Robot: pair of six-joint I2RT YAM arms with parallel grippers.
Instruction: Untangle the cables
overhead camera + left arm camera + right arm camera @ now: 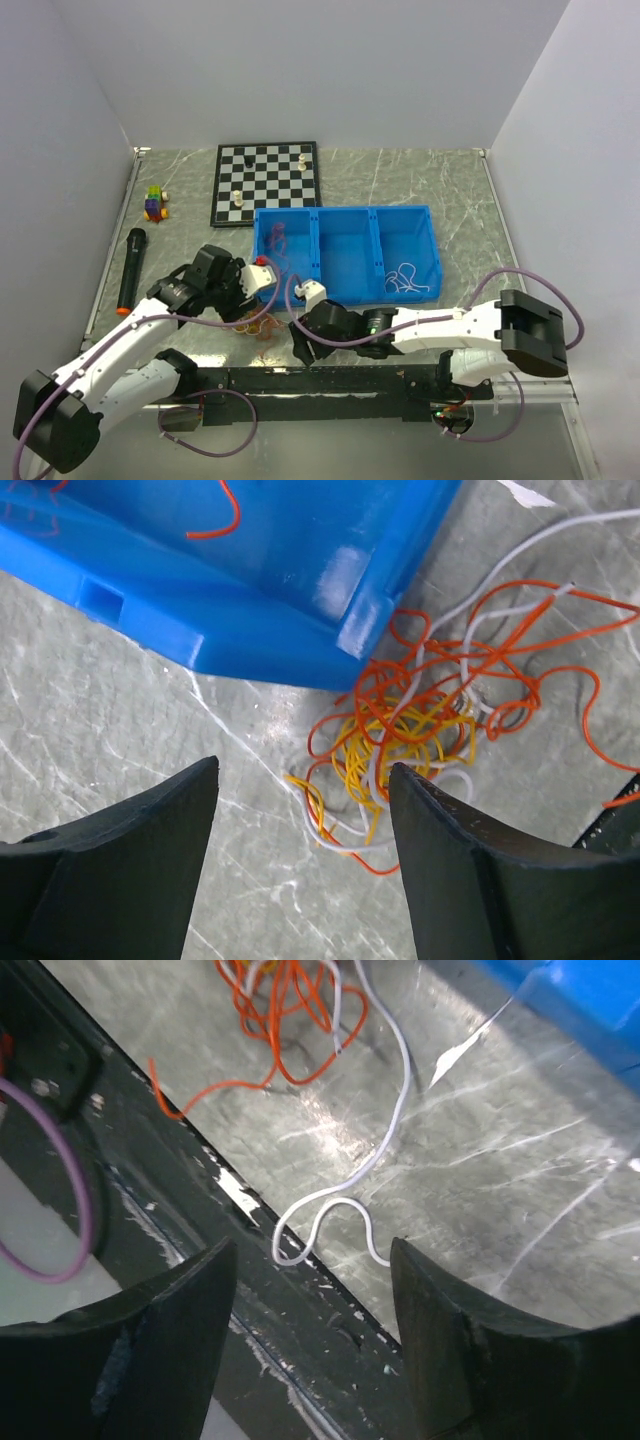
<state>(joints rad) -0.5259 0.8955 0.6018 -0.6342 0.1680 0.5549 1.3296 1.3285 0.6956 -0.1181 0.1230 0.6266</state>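
One blue bin (345, 211) holds red cable (278, 240) left, white cable (405, 278) right.

Left arm (110, 355) and right arm (450, 330): white link shells, black joint housings, the largest a boxy black block. Pale-purple cords (86, 1200) loop along both arms. Left hand (303, 770) and right hand (310, 1250): two matte black wedge-shaped fingers each. Right hand's fingers (120, 1360) show light scuffing.

table (460, 190): marbled grey | on it: chessboard (265, 185), blue bin (345, 212), microphone (131, 270), toy blocks (155, 205), cables (405, 738) beside bin
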